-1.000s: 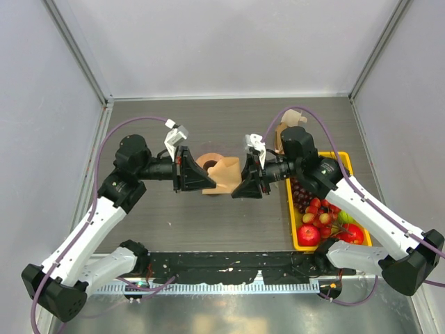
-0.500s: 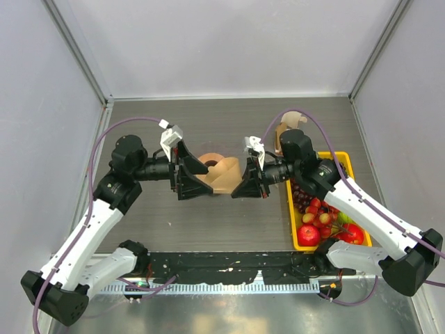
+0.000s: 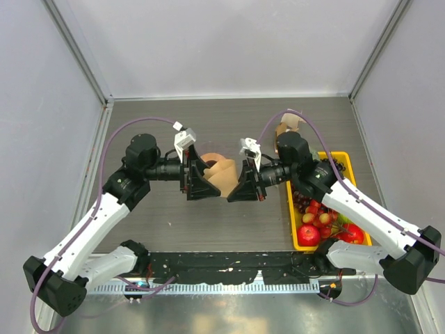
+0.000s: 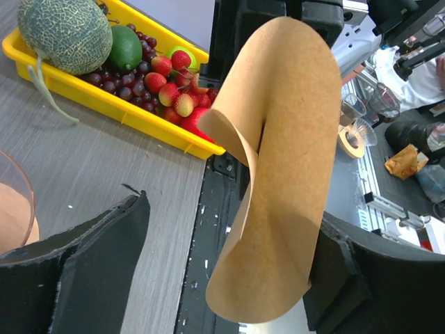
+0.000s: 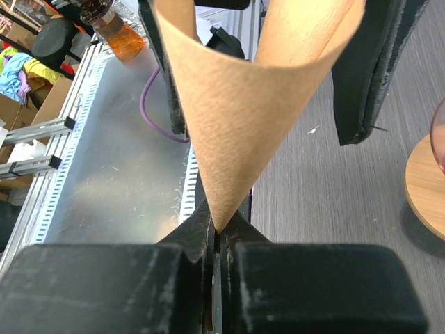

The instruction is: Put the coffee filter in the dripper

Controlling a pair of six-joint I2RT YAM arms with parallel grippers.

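Observation:
The coffee filter (image 3: pixel 224 174), a tan paper cone, hangs in the air between my two grippers over the middle of the table. My right gripper (image 3: pixel 240 186) is shut on its pointed tip (image 5: pixel 218 224). The cone's wide mouth (image 4: pixel 278 167) stands between the spread fingers of my left gripper (image 3: pixel 204 179), which is open; the paper leans against one finger (image 4: pixel 375 278). The dripper (image 3: pixel 208 161), clear glass on an orange-brown collar, sits on the table just behind the left gripper. Its rim (image 4: pixel 12 209) and its collar (image 5: pixel 425 182) show at the edges of the wrist views.
A yellow tray (image 3: pixel 346 165) of fruit lies to the right, with grapes, apples and a melon (image 4: pixel 66 31). A bunch of brown paper filters (image 3: pixel 289 126) stands at the back right. The black rail (image 3: pixel 229 263) runs along the table's near edge.
My left gripper has opened off the filter. My right gripper has closed on the filter's tip.

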